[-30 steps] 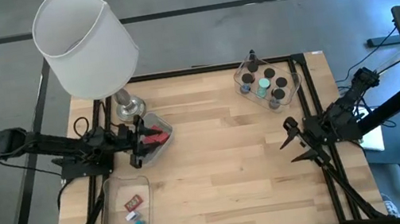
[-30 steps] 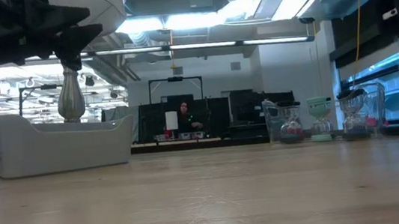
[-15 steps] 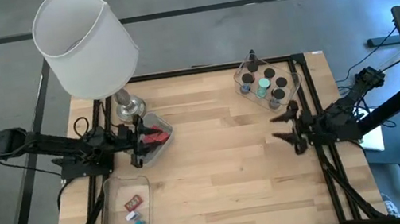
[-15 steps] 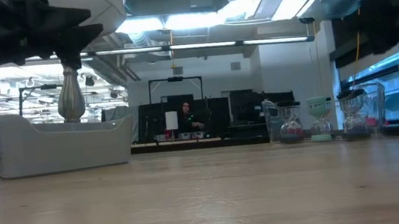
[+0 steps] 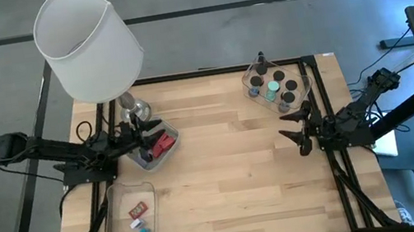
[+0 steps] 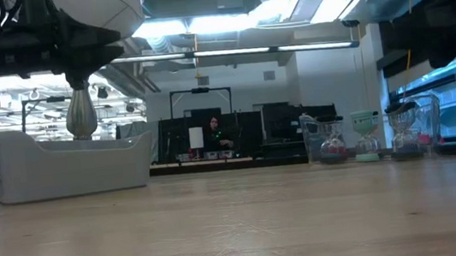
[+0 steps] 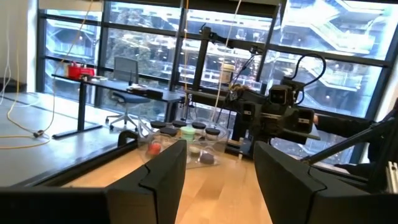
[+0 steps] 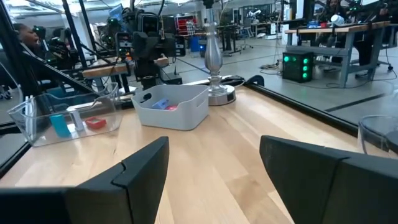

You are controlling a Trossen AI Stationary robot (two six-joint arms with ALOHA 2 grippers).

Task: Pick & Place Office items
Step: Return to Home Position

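Your left gripper (image 5: 148,140) hangs over the grey bin (image 8: 180,118) beside the lamp (image 5: 87,43), fingers spread and empty. Red blocks (image 5: 162,142) lie in that bin. Your right gripper (image 5: 292,134) sits by the table's (image 5: 234,178) right edge, likewise spread and holding nothing. Small red, white and blue items (image 5: 138,214) rest in the clear bin (image 5: 117,230) at the near left corner. Dark caps (image 5: 290,84) and a green disc (image 5: 272,86) fill the clear tray (image 5: 254,71) at far right.

Beside the white lamp (image 5: 87,43) I see red blocks (image 5: 163,142), a grey bin (image 5: 148,161), a pale wood-grain table (image 5: 232,170).
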